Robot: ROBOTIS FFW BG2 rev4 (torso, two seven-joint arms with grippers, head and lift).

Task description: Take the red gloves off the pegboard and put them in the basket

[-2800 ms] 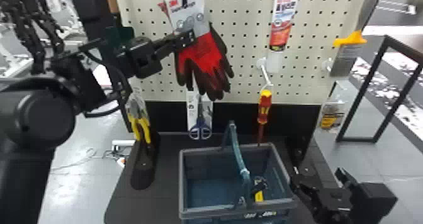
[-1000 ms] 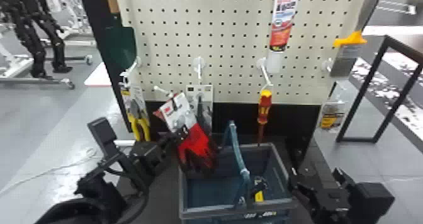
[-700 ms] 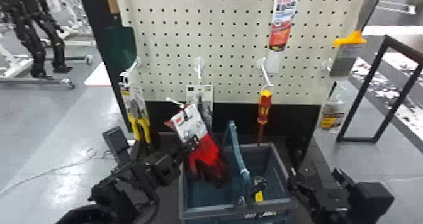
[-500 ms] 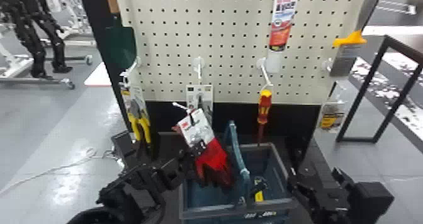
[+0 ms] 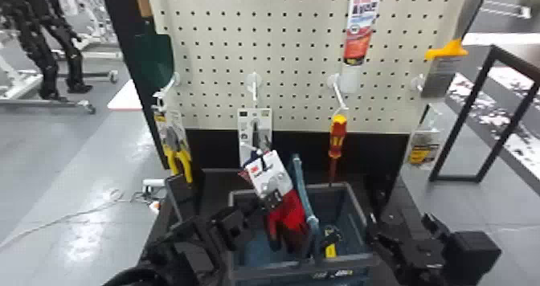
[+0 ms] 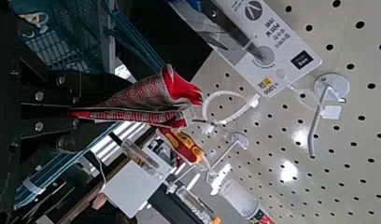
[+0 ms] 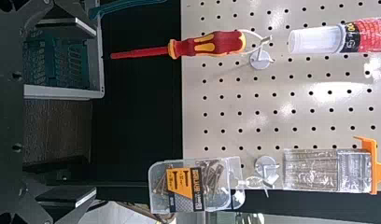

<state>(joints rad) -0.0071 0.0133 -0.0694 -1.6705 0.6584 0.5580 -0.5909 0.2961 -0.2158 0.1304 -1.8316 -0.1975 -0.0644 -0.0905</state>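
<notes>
Lower centre: left gripper (image 5: 271,201) pinches red gloves (image 5: 294,215) over basket (image 5: 353,259), apparently for drop inside. Lower right: right gripper (image 5: 399,218) wide.

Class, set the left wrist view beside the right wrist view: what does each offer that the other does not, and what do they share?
Left wrist view: the red gloves, pinched in the left gripper, and the scissors on their card.

Right wrist view: the right gripper, its fingers apart with nothing between them.

Both: the basket, the pegboard, the red and yellow screwdriver, the tube and, seemingly, the brush and clear box of screws.
</notes>
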